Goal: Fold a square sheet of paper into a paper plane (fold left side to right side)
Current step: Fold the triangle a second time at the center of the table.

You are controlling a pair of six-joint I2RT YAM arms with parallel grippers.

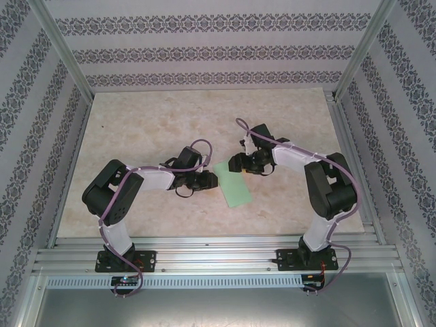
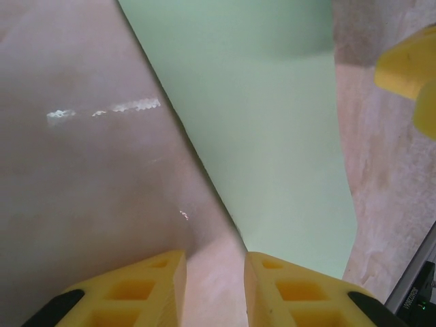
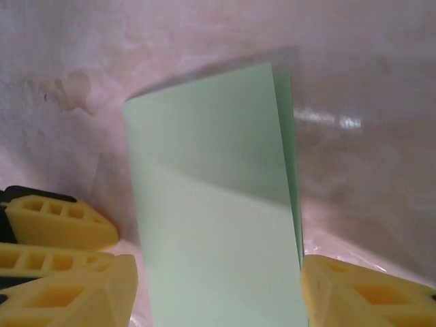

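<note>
The square sheet of paper [image 1: 233, 182] lies flat on the table, light green and folded in half into a narrow rectangle. Its two layers show along the right edge in the right wrist view [image 3: 218, 204]. It is a flat rectangle, not a paper plane. My right gripper [image 3: 218, 300] is open wide, low over the sheet's far end with a finger on each side of it [image 1: 236, 163]. My left gripper [image 2: 214, 286] sits at the sheet's left edge [image 1: 210, 180], slightly open, with bare table between its fingers and the paper's edge [image 2: 272, 150] by its right finger.
The marble-patterned tabletop [image 1: 150, 122] stretches far and left of the paper. Patterned walls and metal posts [image 1: 65, 51] close in the sides and back. A metal rail [image 1: 218, 257] runs along the near edge by the arm bases.
</note>
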